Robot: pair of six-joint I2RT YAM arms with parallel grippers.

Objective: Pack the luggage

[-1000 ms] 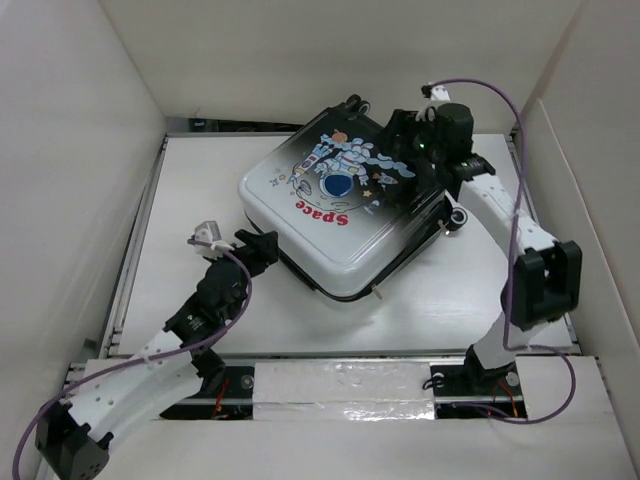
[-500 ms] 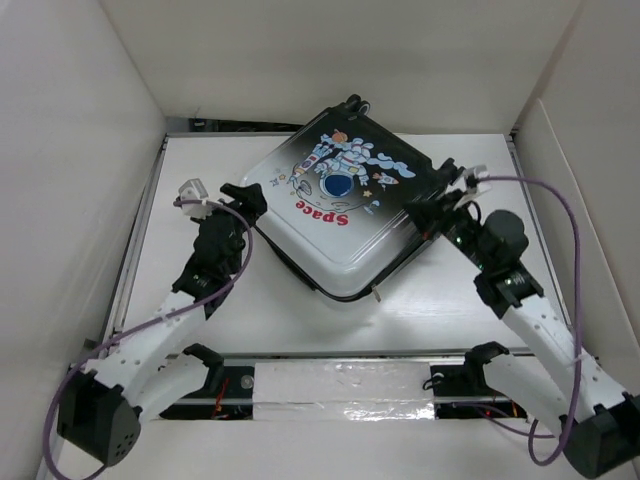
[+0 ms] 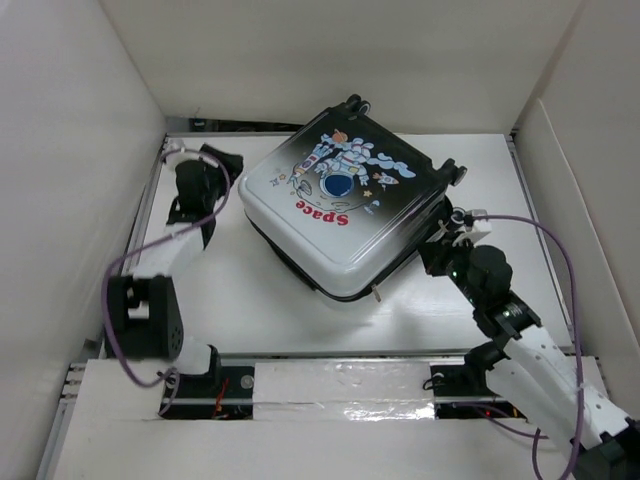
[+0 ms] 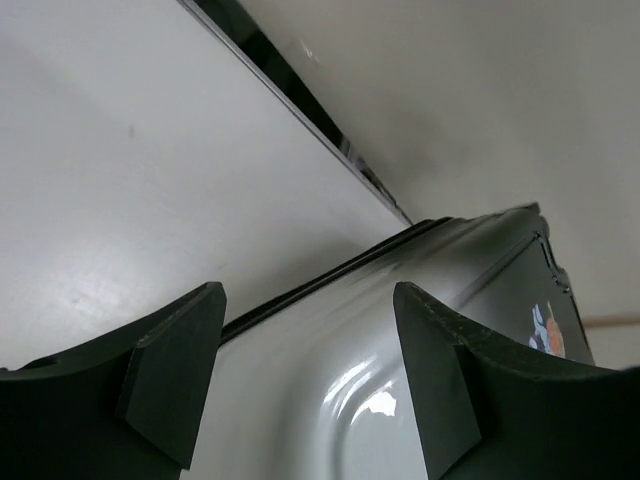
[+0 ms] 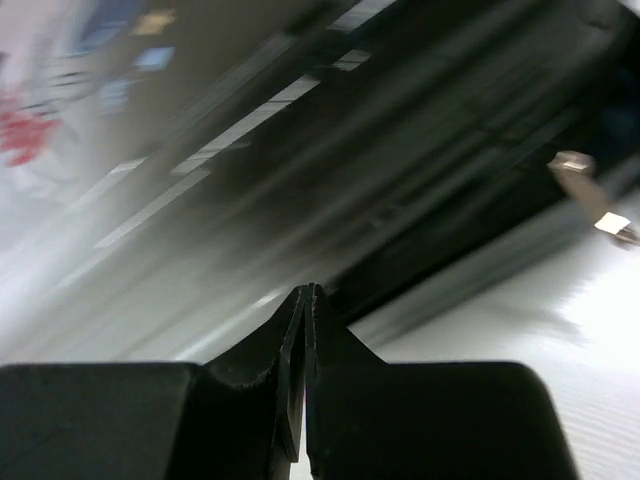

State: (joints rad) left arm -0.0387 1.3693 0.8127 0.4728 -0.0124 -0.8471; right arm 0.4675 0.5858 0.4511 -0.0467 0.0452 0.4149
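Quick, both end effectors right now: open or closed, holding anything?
Left end effector: open, empty, beside the luggage.
Right end effector: closed, nothing between its fingers.

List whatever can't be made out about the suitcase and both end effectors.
1. Top view: the contents of the glossy black-to-white hard-shell suitcase are hidden by its lowered lid. The seam is too small to tell if it is zipped.
2. Right wrist view: blur smears the suitcase's side, so it is unclear whether the shut right end effector touches it.
3. Left wrist view: the open left end effector frames the shell, but its own fingers hide any contact.
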